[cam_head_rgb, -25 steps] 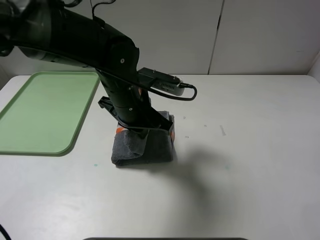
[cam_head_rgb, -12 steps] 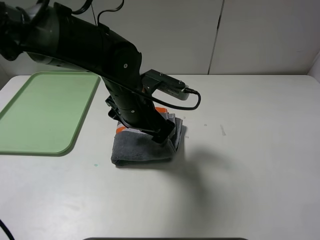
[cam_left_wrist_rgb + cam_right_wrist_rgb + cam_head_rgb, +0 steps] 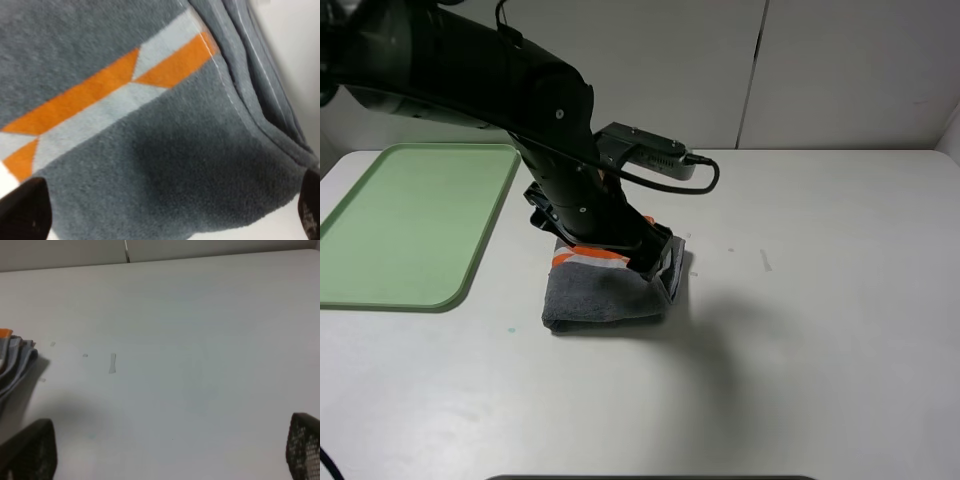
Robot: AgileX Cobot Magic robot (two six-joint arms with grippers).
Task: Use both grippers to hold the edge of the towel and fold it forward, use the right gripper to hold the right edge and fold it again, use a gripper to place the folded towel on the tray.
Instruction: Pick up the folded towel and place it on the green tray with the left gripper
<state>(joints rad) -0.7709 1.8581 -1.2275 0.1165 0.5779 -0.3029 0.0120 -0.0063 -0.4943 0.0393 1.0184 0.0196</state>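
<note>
The towel (image 3: 602, 296) lies folded into a small thick grey bundle on the white table, its orange and white stripes facing up. My left gripper (image 3: 657, 264) hovers just over the bundle's right end, open. In the left wrist view the towel (image 3: 175, 165) fills the picture, its pale hemmed edge (image 3: 227, 86) running across it, and the left gripper (image 3: 165, 212) stands wide with both fingertips (image 3: 22, 212) clear of the cloth. The pale green tray (image 3: 410, 220) sits bare at the far left. My right gripper (image 3: 165, 450) is open over bare table, with the towel (image 3: 15, 365) off to one side.
The white table (image 3: 820, 300) stretches to the right of the towel and towards the front. A white panelled wall (image 3: 840, 70) stands behind it. A small pale mark (image 3: 112, 363) lies on the tabletop. The left arm's bulk (image 3: 520, 90) reaches over the tray's right corner.
My left gripper was shut on the towel's folded layer; it has opened and let go. The bundle now lies flatter with the stripes showing.
</note>
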